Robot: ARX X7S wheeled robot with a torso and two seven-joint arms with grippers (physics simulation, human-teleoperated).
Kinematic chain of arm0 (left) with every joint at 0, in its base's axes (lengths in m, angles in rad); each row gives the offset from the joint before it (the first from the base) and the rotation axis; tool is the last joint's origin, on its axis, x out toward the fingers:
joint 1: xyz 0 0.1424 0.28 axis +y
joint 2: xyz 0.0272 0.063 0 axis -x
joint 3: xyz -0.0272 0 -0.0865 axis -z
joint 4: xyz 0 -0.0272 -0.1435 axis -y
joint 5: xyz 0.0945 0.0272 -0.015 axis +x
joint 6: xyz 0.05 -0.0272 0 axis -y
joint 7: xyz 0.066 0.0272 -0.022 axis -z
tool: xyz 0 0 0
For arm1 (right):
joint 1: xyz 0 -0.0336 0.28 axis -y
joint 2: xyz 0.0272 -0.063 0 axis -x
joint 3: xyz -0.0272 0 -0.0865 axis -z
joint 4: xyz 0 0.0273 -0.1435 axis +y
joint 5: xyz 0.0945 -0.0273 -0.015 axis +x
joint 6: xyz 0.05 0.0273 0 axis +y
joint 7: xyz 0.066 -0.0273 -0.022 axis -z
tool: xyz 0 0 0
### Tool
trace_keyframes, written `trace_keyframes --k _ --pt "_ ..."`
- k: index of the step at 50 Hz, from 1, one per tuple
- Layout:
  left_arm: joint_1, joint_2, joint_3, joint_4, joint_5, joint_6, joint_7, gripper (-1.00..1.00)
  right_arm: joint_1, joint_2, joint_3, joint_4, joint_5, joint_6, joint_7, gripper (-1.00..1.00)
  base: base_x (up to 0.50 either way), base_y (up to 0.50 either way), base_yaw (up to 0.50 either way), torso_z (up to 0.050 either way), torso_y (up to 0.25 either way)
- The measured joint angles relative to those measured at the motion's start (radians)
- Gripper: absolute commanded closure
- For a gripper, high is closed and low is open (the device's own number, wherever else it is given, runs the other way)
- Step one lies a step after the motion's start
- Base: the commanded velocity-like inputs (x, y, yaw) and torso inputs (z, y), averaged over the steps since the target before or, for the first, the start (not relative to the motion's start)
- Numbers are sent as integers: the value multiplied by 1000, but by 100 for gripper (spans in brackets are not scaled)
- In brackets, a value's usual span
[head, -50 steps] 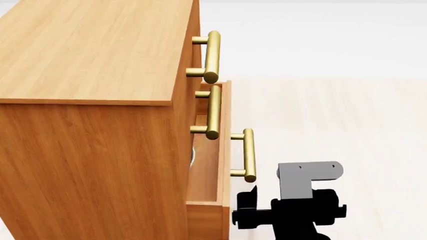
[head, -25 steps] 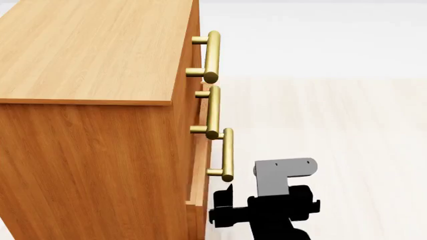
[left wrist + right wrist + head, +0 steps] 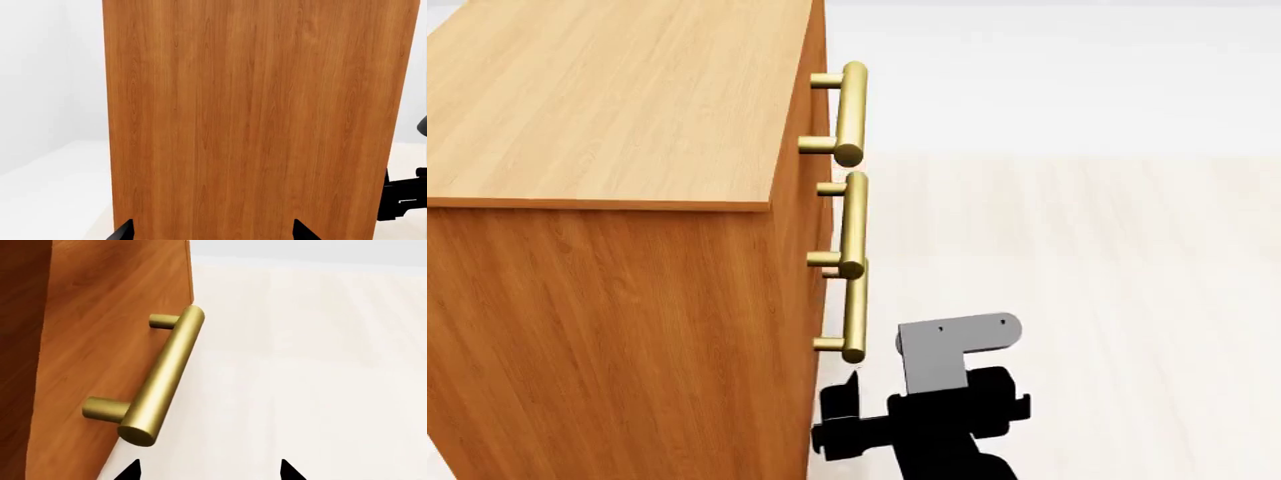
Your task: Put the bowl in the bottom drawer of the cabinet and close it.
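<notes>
Where the cabinet [image 3: 614, 250] front is seen, the bottom drawer [image 3: 100, 365] is pushed in flush. The right gripper [image 3: 209, 471] is held spread, empty, beside its handle [image 3: 854, 310]. The left gripper [image 3: 212, 232] is spread too. No bowl or writing is seen.

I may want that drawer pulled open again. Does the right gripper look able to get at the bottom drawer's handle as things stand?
Probably yes. The right gripper sits just below and in front of the handle, its fingertips spread, and nothing shows between them in the right wrist view.
</notes>
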Motion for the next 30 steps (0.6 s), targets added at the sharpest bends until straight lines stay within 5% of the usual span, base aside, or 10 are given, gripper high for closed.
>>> trace_keyframes --k 11,30 --pt "1 -2 1 2 0 1 -1 -100 -26 13 -31 -19 26 0 25 -100 0 0 0 0 0" --pt "0 -2 4 -1 3 3 -4 -100 -173 110 45 -348 100 140 150 -100 0 0 0 0 0"
